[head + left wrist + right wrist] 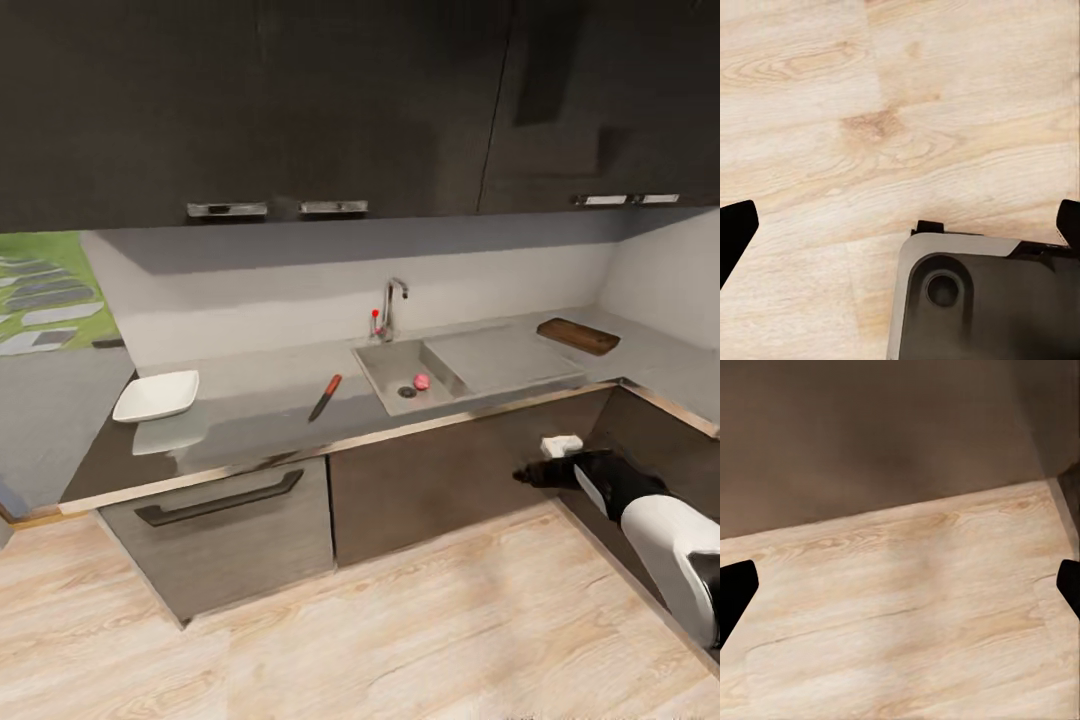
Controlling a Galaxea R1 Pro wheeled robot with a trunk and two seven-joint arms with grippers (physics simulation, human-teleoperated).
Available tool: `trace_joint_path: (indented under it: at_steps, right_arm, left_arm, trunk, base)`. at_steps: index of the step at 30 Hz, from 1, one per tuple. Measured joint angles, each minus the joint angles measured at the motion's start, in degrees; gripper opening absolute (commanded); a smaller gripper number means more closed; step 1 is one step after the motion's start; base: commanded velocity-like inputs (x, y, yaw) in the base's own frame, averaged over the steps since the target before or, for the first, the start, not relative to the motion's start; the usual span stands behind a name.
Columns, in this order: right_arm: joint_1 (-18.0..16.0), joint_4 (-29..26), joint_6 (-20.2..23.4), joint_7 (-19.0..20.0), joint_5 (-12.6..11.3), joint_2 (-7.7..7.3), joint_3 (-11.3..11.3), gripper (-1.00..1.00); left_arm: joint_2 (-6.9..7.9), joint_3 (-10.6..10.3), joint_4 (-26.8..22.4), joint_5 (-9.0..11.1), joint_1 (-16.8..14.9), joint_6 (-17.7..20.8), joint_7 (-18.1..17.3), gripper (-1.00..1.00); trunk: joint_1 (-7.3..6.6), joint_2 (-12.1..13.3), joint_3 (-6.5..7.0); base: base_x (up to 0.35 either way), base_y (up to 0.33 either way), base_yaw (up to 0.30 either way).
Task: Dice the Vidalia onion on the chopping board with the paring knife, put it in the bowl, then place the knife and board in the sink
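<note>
Kitchen countertop [250, 415], one paring knife [325, 397], one bowl [157, 395]

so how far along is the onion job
Nothing looks done yet. The Vidalia onion sits in the sink, the paring knife and chopping board lie apart on the countertop, the bowl is empty. Nothing is in hand; every step remains.

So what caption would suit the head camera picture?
Pinkish-red round onion in the steel sink, red-handled paring knife and white squarish bowl on glossy grey countertop.
</note>
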Motion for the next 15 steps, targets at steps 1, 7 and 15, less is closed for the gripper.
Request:
trace_joint_path:
  at_steps: [1, 7, 15]
  right_arm:
    - [0.0, 2.6, -3.3, -0.7, -0.1, 0.00, 0.0, 1.00]
    - [5.8, 11.0, -21.8, -3.9, -0.2, 0.93, 0.1, 1.00]
    - [27.7, 11.9, -46.0, -19.2, -0.7, 11.48, 0.2, 1.00]
  left_arm:
    - [-0.01, 0.0, 0.0, 0.0, 0.0, 0.0, 0.0, 1.00]
    - [-0.01, 0.0, 0.0, 0.0, 0.0, 0.0, 0.0, 1.00]
    - [0.00, 0.0, 0.0, 0.0, 0.0, 0.0, 0.0, 1.00]
  trunk:
    - [0.00, 0.0, 0.08]
    - [-0.01, 0.0, 0.39]
    - [0.00, 0.0, 0.50]
  base:
    - [0.000, -0.242, -0.142]
    - [0.000, -0.242, -0.099]
    - [0.000, -0.242, -0.011]
